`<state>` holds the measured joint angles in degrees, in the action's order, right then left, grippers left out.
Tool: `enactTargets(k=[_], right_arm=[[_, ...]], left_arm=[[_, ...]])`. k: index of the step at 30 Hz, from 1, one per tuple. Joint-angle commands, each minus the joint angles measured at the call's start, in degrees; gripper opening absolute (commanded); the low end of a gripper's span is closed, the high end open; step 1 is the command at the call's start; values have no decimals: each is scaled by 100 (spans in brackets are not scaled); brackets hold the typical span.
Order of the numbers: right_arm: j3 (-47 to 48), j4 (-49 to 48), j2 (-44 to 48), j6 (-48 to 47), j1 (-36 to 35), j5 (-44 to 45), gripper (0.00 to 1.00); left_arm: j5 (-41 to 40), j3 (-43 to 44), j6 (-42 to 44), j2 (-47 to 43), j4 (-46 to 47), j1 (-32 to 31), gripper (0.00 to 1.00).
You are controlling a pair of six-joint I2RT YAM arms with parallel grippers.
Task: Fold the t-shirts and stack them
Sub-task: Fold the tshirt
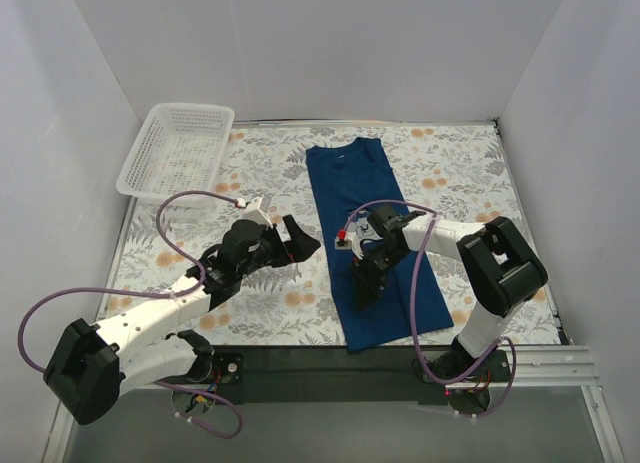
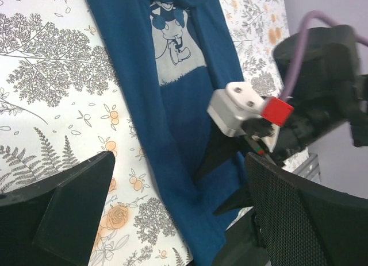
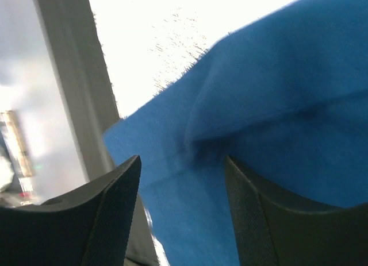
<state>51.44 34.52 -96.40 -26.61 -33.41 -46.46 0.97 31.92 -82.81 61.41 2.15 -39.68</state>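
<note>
Navy-blue t-shirt [image 1: 370, 198], folded into a long strip, lies on the floral desk [image 1: 250, 173], to the right of the white mesh basket [image 1: 175, 148]. We see the right fingers [image 3: 109, 214] apart over its near part. The left fingers [image 2: 69, 203] stand apart just left of the t-shirt.

Plain white walls [image 1: 320, 53] close in the counter [image 1: 470, 173] on the far side, the left and the right. A cloth [image 1: 270, 173] printed with grey leaves and orange flowers covers it. A dark strip [image 1: 330, 368] runs along the near edge. A white mesh basket [image 1: 178, 148] sits in the far left corner. The light is soft and even.
</note>
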Motion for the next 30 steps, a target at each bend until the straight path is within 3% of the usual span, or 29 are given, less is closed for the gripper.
enactTargets(k=[1,7,22,30], right_arm=[[217,28,-291,244,-165,233,56],[288,11,-511,332,-245,242,48],[200,28,-107,271,-298,225,3],[77,28,367,244,-280,409,1]], left_arm=[[61,-177,-113,-470,22,48,88],[-9,-397,-245,-849,-110,66,88],[-27,-661,-412,-1218,-250,75,88],[-27,-696,-412,-1228,-382,75,88]])
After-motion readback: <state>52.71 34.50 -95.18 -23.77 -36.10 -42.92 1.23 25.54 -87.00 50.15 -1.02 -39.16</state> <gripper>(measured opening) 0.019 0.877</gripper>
